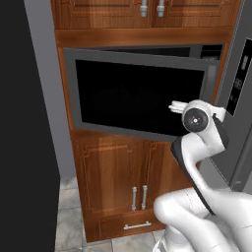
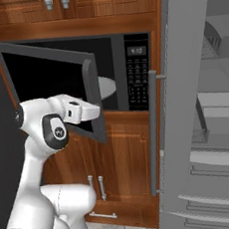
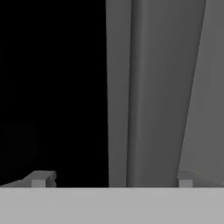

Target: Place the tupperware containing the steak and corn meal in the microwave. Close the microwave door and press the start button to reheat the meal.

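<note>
At the free edge of the microwave door [image 2: 58,87], gripper [image 3: 111,177] spread, fingertips straddling the upright handle bar [image 3: 133,92] at 12 o'clock; cavity [image 2: 106,62] beyond at 2 o'clock

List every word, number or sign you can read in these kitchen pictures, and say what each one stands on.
Microwave keypad strip: a small lit display near its top, digits reading about 4:10.
Same keypad strip: rows of button labels below it, too small to read.
Fridge door panel: pale marks, too blurred to read.
No text on the microwave door.
</note>
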### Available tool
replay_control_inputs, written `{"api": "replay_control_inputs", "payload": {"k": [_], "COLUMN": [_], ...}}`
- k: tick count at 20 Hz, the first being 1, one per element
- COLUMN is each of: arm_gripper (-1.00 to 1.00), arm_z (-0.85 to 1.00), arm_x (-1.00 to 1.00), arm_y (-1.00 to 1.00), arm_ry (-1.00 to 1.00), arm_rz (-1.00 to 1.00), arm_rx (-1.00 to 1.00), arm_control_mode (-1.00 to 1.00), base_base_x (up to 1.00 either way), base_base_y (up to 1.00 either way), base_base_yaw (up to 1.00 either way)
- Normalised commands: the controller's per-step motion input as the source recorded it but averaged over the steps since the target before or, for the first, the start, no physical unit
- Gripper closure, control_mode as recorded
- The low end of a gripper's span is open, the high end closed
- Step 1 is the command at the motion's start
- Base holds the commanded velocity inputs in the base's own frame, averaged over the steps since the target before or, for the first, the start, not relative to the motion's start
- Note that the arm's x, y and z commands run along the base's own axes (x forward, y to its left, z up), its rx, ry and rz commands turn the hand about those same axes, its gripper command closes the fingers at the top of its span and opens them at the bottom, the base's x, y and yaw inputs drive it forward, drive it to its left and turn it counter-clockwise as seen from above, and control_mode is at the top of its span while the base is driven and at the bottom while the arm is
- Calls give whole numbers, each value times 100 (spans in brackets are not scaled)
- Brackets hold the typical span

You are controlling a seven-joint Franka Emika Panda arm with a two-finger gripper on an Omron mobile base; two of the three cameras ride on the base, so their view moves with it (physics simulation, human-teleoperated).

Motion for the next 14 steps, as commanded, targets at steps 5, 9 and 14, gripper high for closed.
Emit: {"api": "replay_control_inputs", "payload": {"k": [5, 9, 14], "arm_gripper": [-100, -100, -100], "arm_z": [0, 0, 0], "arm_x": [60, 69, 55], "arm_y": [-2, 0, 0], "arm_ry": [11, 12, 10], "arm_rz": [0, 0, 0], "arm_rx": [1, 0, 0], "arm_control_mode": [-100, -100, -100], "base_base_x": [0, 0, 0], "base_base_y": [0, 0, 0], "base_base_yaw": [0, 0, 0]}}
